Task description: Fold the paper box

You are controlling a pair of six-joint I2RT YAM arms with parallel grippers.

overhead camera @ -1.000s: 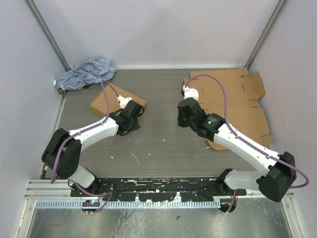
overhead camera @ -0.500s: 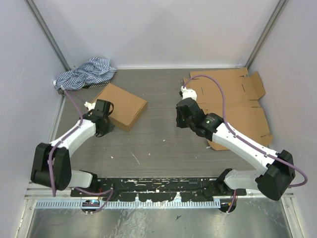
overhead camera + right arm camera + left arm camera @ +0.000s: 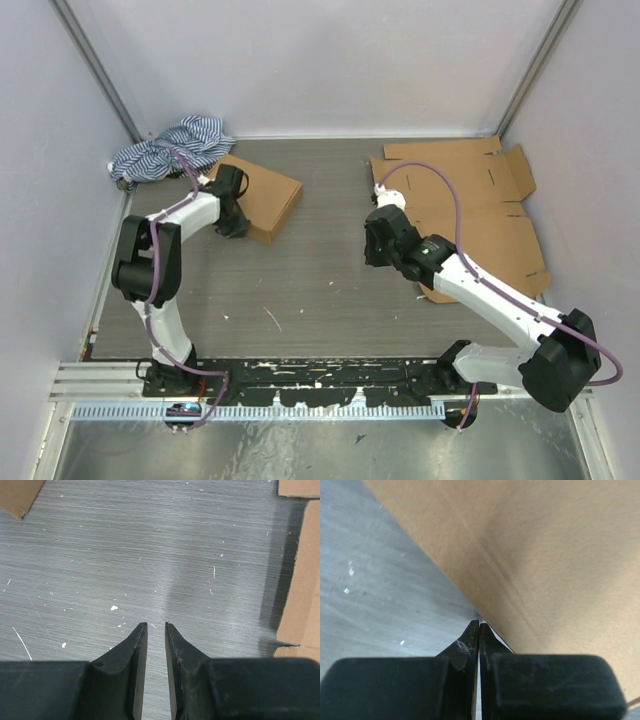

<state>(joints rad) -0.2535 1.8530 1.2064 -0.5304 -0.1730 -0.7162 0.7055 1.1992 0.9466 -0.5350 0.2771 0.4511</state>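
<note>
**Top external view.** The cardboard box (image 3: 265, 197) sits at the far left of the table (image 3: 320, 270), closed into a low block and just beside a striped cloth (image 3: 170, 148). The left gripper (image 3: 233, 200) is at the box's left side, its arm stretched far out. At the far right lie the flat cardboard blanks (image 3: 470, 205), overlapping one another and unfolded. The right gripper (image 3: 379, 243) hangs over bare table between the box and the blanks, touching neither.

**Left wrist view.** The left fingers (image 3: 465, 647) are pressed together to a hairline slit with nothing visible between them. Their tips meet the bottom edge of the box where its wall meets the table. Faint crease lines run across the brown wall.

**Right wrist view.** The right fingers (image 3: 137, 645) stand slightly apart with only table surface showing in the narrow gap, so they hold nothing. A corner of the box shows at the upper left, and the edge of a blank runs down the right.

**Handling.** The board is judged light, stiff across its panels and weak only along its scored lines. It will likely slide on the smooth table when pushed, so one arm should pin a panel. A free flap edge offers the best hold, pinched near a crease. Hard pinching mid-panel risks denting it.
</note>
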